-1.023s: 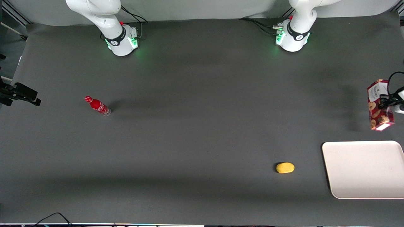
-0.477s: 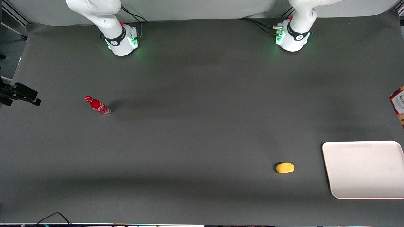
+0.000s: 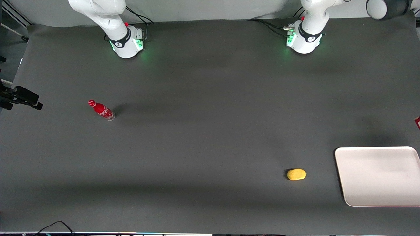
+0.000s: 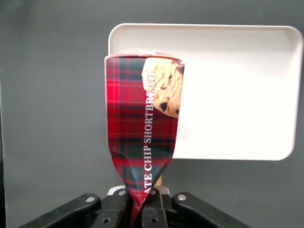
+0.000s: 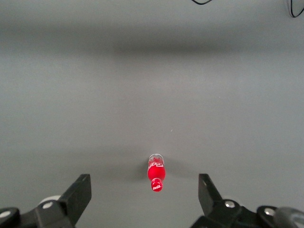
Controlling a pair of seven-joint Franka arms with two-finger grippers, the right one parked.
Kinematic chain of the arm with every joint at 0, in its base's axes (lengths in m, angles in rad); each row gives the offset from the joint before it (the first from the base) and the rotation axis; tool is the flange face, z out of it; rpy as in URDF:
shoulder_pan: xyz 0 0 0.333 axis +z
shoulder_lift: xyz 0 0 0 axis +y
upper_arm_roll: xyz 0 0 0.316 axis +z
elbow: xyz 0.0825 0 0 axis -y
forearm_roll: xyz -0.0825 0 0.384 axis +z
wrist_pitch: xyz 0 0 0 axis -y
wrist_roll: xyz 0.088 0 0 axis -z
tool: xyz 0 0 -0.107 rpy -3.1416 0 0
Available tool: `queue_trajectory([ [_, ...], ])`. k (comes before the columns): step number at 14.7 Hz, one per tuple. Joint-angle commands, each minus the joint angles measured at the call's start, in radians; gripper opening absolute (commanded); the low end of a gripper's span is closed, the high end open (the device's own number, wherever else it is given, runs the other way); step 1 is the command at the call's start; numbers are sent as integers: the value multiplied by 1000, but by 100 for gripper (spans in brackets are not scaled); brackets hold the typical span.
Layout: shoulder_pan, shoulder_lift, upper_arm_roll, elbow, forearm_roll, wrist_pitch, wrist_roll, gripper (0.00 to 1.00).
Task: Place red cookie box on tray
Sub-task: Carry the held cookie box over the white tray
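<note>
In the left wrist view my gripper (image 4: 140, 209) is shut on the lower end of the red cookie box (image 4: 142, 128), a tartan-red carton with a cookie picture. The carton is squeezed to a narrow wedge between the fingers. It hangs in the air over the cream-white tray (image 4: 237, 95), overlapping one edge of it. In the front view the tray (image 3: 377, 177) lies flat at the working arm's end of the table. Only a red sliver of the box (image 3: 418, 123) shows at that view's edge, farther from the camera than the tray. The gripper itself is out of the front view.
A yellow oval object (image 3: 296, 174) lies on the dark mat beside the tray, toward the parked arm. A red soda bottle (image 3: 101, 110) stands toward the parked arm's end of the table; the right wrist view also shows the bottle (image 5: 156, 173).
The box and my gripper have moved out past the front view's edge at the working arm's end; a second ago both showed there, now only a sliver does.
</note>
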Motion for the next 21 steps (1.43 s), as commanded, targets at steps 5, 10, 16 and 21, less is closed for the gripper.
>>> queue_trajectory([
  [5,15,220,-7,147,-30,240,-6,0],
  [10,22,313,-7,145,-51,280,2,0],
  [16,20,337,-16,136,-53,340,35,0],
  [21,20,344,-22,132,-58,344,45,30],
])
